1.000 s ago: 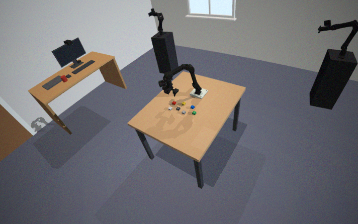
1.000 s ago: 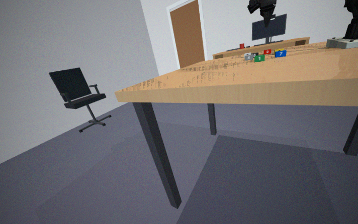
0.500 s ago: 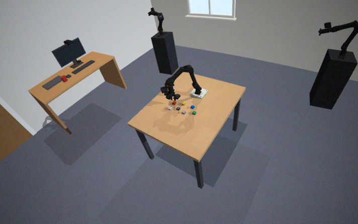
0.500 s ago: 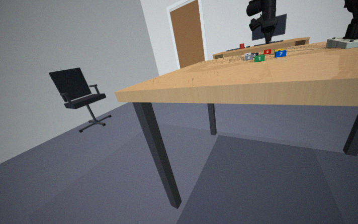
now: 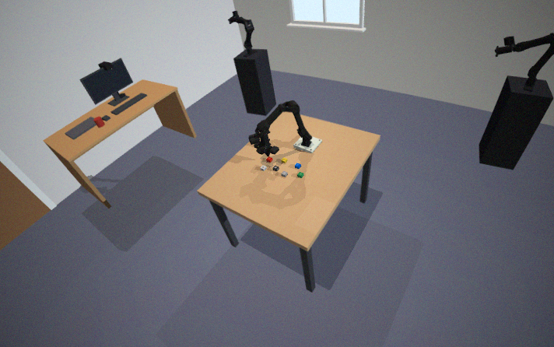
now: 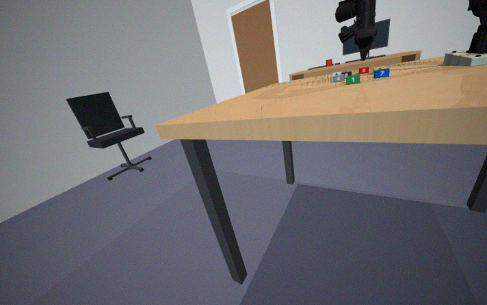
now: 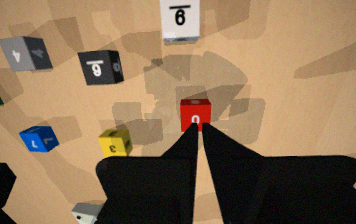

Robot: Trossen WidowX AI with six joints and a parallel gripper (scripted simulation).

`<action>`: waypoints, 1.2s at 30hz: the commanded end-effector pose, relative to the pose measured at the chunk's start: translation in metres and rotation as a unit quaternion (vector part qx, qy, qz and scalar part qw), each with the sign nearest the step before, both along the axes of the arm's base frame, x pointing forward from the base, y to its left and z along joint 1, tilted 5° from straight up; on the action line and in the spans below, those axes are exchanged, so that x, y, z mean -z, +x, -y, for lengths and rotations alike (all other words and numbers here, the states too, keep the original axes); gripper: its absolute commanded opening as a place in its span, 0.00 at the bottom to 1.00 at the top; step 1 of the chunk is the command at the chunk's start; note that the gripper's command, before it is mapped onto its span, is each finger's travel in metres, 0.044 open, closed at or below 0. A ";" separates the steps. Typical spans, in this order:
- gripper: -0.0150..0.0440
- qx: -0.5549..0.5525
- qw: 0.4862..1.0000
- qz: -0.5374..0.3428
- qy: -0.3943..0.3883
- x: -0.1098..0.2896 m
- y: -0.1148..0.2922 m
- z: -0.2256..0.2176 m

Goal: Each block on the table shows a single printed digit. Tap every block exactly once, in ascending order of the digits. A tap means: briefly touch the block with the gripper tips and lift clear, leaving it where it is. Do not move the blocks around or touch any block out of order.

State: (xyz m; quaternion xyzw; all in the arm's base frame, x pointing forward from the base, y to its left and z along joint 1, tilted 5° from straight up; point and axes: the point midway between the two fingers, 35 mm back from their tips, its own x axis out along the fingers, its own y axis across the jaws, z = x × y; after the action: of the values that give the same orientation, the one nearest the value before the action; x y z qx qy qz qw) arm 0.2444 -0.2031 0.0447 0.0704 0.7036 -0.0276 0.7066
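Note:
Several small digit blocks lie on the wooden table (image 5: 285, 212). The red block with 0 (image 5: 268, 159) (image 6: 363, 70) (image 7: 195, 114) is at the back left of the group. My gripper (image 5: 265, 152) (image 6: 363, 58) (image 7: 199, 127) hangs a little above it with the fingertips pressed together and nothing between them. Yellow 3 (image 5: 284, 159) (image 7: 115, 141), blue 7 (image 5: 298, 165) (image 6: 381, 73) (image 7: 39, 138), green 1 (image 5: 300, 174) (image 6: 353, 79) and grey 4 (image 5: 284, 173) (image 6: 337, 76) (image 7: 26, 53) lie around. A black block (image 5: 275, 167) (image 7: 101, 67) and a white block (image 5: 263, 167) (image 7: 180, 19) show underlined digits.
The arm's pale base plate (image 5: 307, 144) (image 6: 463, 58) sits on the table behind the blocks. A desk with a monitor (image 5: 106, 82), two dark pedestals with arms (image 5: 253, 79) and an office chair (image 6: 104, 125) stand away from the table.

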 end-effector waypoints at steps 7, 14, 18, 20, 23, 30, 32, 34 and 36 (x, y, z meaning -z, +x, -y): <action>0.29 0.001 1.000 -0.003 0.002 0.016 -0.001 -0.002; 0.29 0.001 1.000 -0.003 0.002 0.027 -0.001 -0.003; 0.29 0.001 1.000 -0.003 0.002 0.031 -0.001 -0.003; 0.29 0.001 1.000 -0.003 0.002 0.031 -0.001 -0.003; 0.29 0.001 1.000 -0.003 0.002 0.031 -0.001 -0.003; 0.29 0.001 1.000 -0.003 0.002 0.001 -0.001 -0.001; 0.29 0.001 1.000 -0.003 0.002 0.001 -0.001 -0.001; 0.29 0.001 1.000 -0.003 0.002 -0.008 -0.001 0.000; 0.29 0.001 1.000 -0.003 0.001 -0.032 0.001 0.003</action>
State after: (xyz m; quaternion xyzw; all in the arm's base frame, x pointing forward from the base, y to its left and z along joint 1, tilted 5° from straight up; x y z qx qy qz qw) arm 0.2416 -0.2010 0.0502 0.0770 0.7102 -0.0237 0.6994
